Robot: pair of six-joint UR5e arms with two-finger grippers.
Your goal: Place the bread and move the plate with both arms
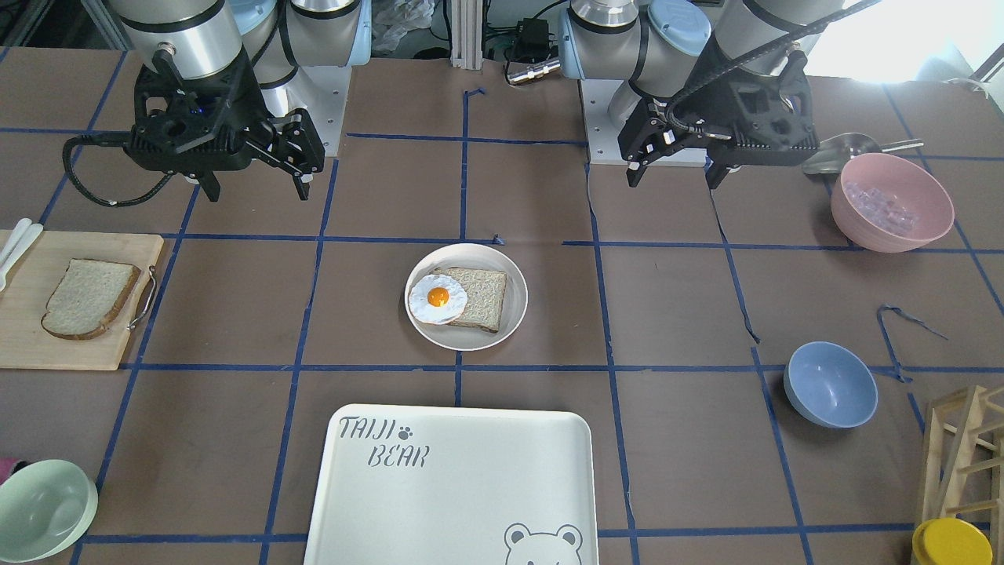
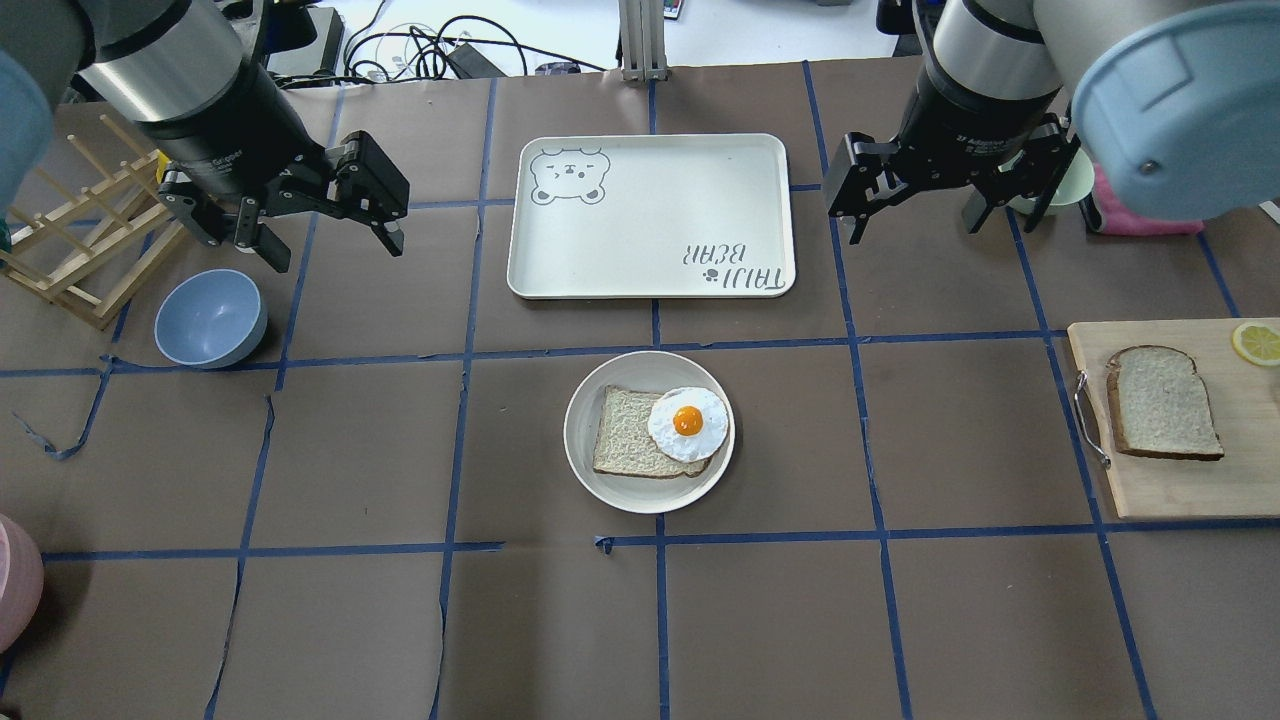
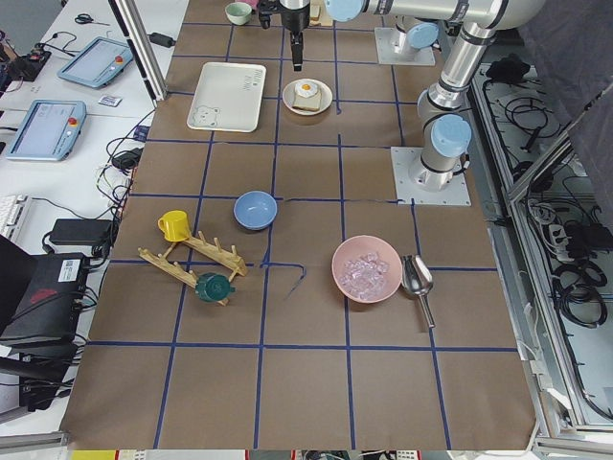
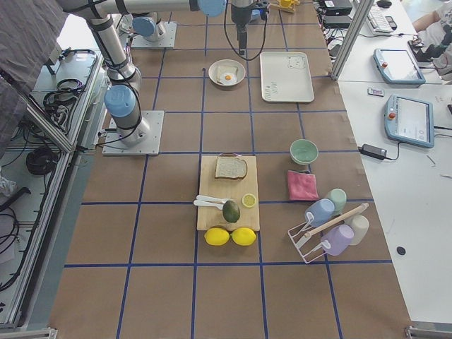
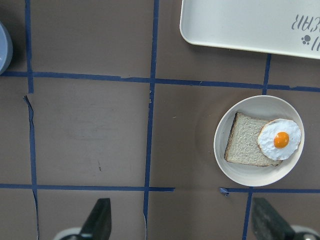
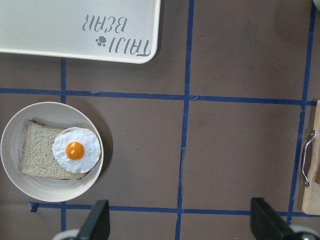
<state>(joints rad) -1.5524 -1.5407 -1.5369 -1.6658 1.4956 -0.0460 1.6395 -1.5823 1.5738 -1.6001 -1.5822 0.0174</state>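
The bread point(image 1: 90, 298), a domed dark-crusted slice, lies on a wooden cutting board point(image 1: 23, 337); it also shows in the overhead view point(image 2: 1160, 402). The plate point(image 1: 471, 255) stands mid-table and carries a squarer slice point(image 1: 478, 298) with a fried egg point(image 1: 437, 298) on it. In the overhead view the plate point(image 2: 640, 368) is in front of the tray. My left gripper point(image 2: 337, 255) and right gripper point(image 2: 915, 230) hang open and empty, high above the table, on either side of the tray. Both wrist views show the plate point(image 5: 260, 102) point(image 6: 50, 111) from far above.
A white "TAIJI BEAR" tray point(image 2: 650, 215) lies beyond the plate. A blue bowl point(image 2: 210, 318) and a wooden rack point(image 2: 80, 230) are to the left of my left gripper. A pink bowl with ice point(image 1: 892, 202), a green bowl point(image 1: 43, 510) and a lemon slice point(image 2: 1255, 343) are nearby.
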